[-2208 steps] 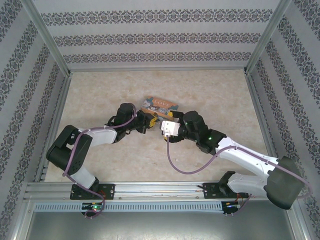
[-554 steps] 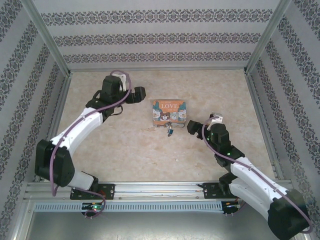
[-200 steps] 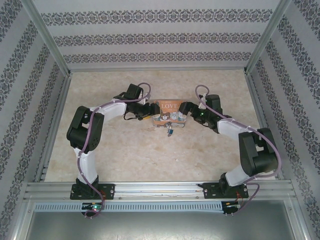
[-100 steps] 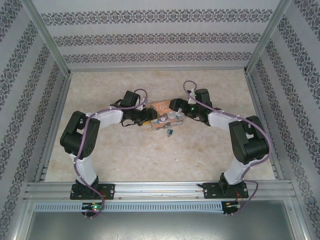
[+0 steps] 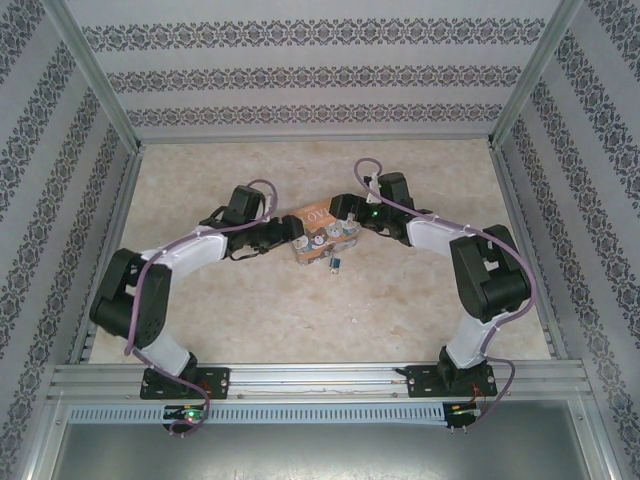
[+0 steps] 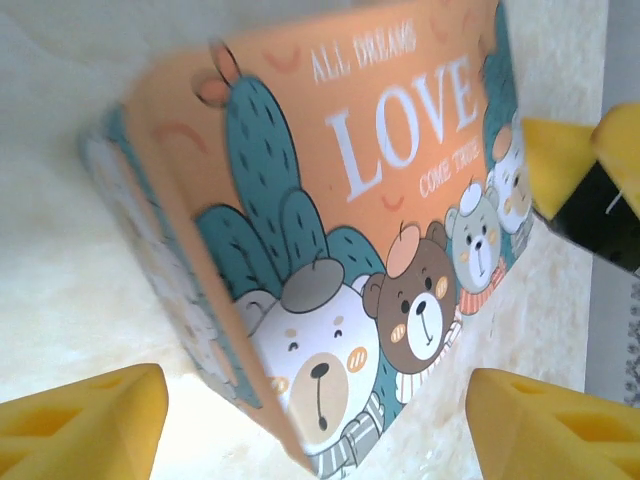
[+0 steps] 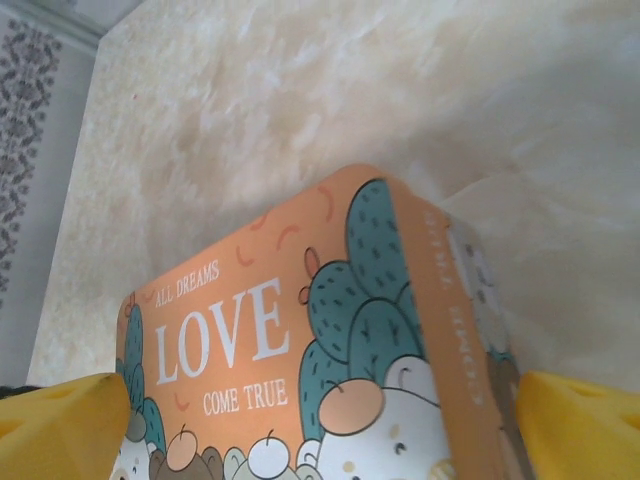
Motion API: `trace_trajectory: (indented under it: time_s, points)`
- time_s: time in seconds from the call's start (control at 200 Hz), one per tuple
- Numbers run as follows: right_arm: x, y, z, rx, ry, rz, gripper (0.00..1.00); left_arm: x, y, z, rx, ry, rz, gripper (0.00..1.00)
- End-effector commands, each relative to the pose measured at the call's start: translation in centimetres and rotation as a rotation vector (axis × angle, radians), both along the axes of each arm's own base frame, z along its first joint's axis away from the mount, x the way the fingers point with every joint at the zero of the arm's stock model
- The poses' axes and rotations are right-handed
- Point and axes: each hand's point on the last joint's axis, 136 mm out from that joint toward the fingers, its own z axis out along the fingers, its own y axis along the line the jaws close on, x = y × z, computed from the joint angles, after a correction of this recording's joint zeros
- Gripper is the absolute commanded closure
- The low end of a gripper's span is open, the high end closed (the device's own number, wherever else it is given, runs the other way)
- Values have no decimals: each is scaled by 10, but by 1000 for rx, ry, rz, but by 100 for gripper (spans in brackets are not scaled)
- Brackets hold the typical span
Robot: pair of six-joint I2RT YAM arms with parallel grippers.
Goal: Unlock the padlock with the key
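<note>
Tin (image 5: pixel 318 238) on desk (image 5: pixel 230 320), flanked by left jaws and right jaws, both spread wide. Padlock (image 5: pixel 335 264) just beside tin's near side, untouched.

Lab-type robot test cell: alu frame (image 5: pixel 93 75), patterned wall panels (image 5: pixel 320 75), marble-look tabletop (image 5: pixel 250 320), mounting rail (image 5: pixel 320 380).

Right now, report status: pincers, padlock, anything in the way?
Left pincer open beside tin. Right pincer straddles tin, grip unclear. Padlock beside tin, untouched.

Smooth printed tin (image 6: pixel 380 200) on a matt, mottled stone-look table (image 5: pixel 250 320)
</note>
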Motion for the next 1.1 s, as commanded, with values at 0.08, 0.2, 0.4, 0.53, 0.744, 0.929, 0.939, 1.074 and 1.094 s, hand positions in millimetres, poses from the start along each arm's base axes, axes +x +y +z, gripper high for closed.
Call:
trace_trajectory:
  time_s: [0.08, 0.2, 0.4, 0.53, 0.744, 0.929, 0.939, 1.074, 1.094]
  points:
    - [-6, -48, 19, -84, -57, -109, 2, 7, 55, 31, 93, -119, 141, 20]
    - [-21, -62, 28, -100, -70, -129, 2, 6, 68, 62, 162, -207, 129, 19]
    - [-50, -68, 42, -73, -76, -117, 2, 10, 49, 111, 127, -286, 9, 20]
    - [-70, -68, 42, -48, -71, -105, 2, 14, 23, 131, 57, -312, -89, 21]
    - [-90, -69, 35, -6, -59, -113, 2, 24, -13, 130, 22, -274, -212, 24]
    - [-101, -62, 22, 24, -30, -87, 2, 29, -37, 109, -1, -199, -296, 27]
    - [-101, -61, 21, 26, -28, -83, 2, 29, -38, 108, 0, -197, -299, 27]
    - [-106, -49, 23, 56, -17, -24, 2, 35, -43, 97, 7, -179, -318, 28]
    - [-107, -47, 24, 59, -19, -16, 2, 36, -43, 95, 6, -177, -319, 28]
